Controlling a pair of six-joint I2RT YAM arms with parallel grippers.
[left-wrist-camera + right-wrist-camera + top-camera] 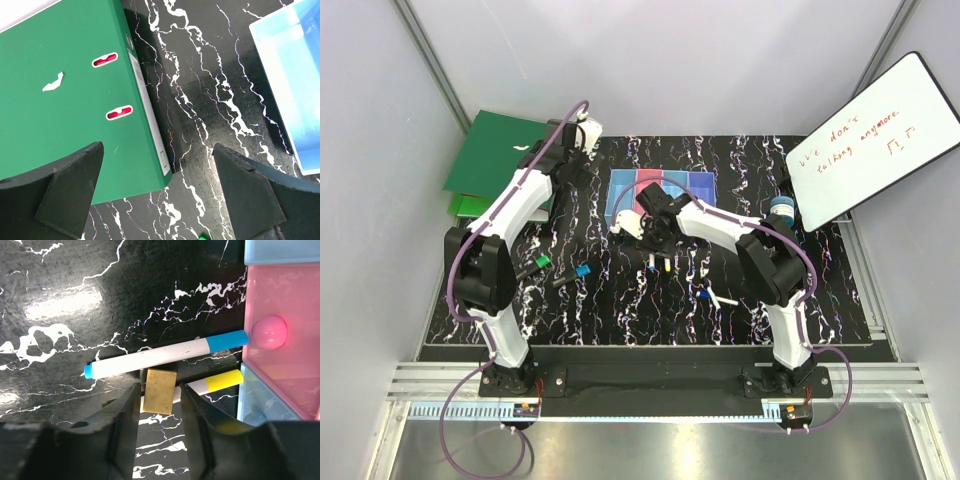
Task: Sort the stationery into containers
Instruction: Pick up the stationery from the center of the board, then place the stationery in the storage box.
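Right pincer (160, 388) half-open, straddling tan block (160, 392)

Pale grey walls (670, 60) enclose a black table (620, 315) veined with white marbling. A whiteboard (875, 140) with red writing leans at the right wall. Silver rails (650, 378) line its near edge, beside a shiny metal sheet (670, 445).

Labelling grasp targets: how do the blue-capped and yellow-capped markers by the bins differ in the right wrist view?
The blue-capped marker shows end to end, blue tip at its far end; the yellow-capped marker is partly hidden behind a tan block. Blue-capped marker's cap reaches the pink bin; yellow-capped marker's cap reaches the light blue bin beside it. Both: white barrels, lying flat, near parallel.
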